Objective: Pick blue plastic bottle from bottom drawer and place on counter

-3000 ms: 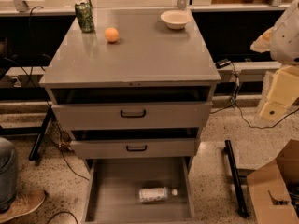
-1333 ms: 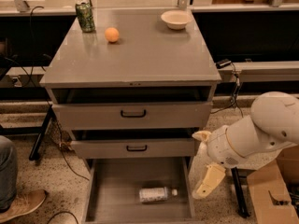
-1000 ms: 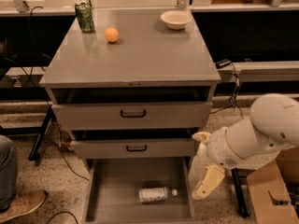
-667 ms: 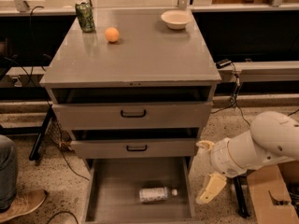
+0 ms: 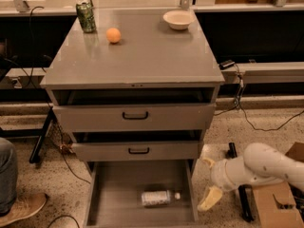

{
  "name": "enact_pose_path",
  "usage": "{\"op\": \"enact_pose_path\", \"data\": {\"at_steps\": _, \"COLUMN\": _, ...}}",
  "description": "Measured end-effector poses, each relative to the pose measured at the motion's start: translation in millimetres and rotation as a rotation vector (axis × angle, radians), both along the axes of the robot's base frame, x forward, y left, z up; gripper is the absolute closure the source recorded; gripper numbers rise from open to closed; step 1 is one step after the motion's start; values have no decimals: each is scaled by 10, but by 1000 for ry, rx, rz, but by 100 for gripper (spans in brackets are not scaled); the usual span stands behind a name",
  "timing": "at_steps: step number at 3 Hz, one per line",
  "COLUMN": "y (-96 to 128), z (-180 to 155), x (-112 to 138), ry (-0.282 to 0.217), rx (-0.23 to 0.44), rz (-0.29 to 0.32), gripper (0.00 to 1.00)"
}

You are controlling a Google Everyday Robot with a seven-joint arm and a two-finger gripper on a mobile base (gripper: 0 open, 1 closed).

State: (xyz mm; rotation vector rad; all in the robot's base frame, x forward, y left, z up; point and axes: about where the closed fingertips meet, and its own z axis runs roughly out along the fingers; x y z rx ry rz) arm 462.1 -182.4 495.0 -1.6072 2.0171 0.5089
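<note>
Far left: someone's leg point(image 5: 6, 175) and brown shoe point(image 5: 21, 209) on the speckled floor, clear of the cabinet.

Worktop point(image 5: 142, 61): green patterned can point(image 5: 86, 16) upright at the back-left corner. Orange ball-like fruit point(image 5: 113, 35) just right of it and a bit nearer the front, not touching. Pale bowl point(image 5: 178, 19) at back right, well apart from both.

Below that, the top drawer point(image 5: 135, 116) and middle drawer point(image 5: 137, 150), both with black handles, are each cracked open a little.

Bottom drawer point(image 5: 114, 194) is pulled fully out, grey interior in view. Blue plastic bottle point(image 5: 156, 198) lies on its side on the drawer floor, right of centre towards the front, white cap pointing right. Nothing is touching it.

End effector point(image 5: 204, 183) is outside the drawer, just beyond its right wall, low over the floor at about drawer height. Its two cream fingers point(image 5: 209, 199) are spread wide, one above the other, holding nothing. The drawer wall sits between it and the bottle.

The white arm point(image 5: 261, 167) comes in from the right edge. A cardboard box point(image 5: 273, 208) sits on the floor under it.
</note>
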Motion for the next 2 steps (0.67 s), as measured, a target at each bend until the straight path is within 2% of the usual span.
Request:
{"op": "enact_pose_path", "data": {"at_steps": 1, "y": 189, "z": -708, "x": 81, "ry": 67, "rx": 40, "rz": 9, "gripper": 0}}
{"op": "enact_pose_path", "data": {"at_steps": 2, "y": 189, "z": -709, "x": 81, "ry": 67, "rx": 40, "rz": 9, "gripper": 0}}
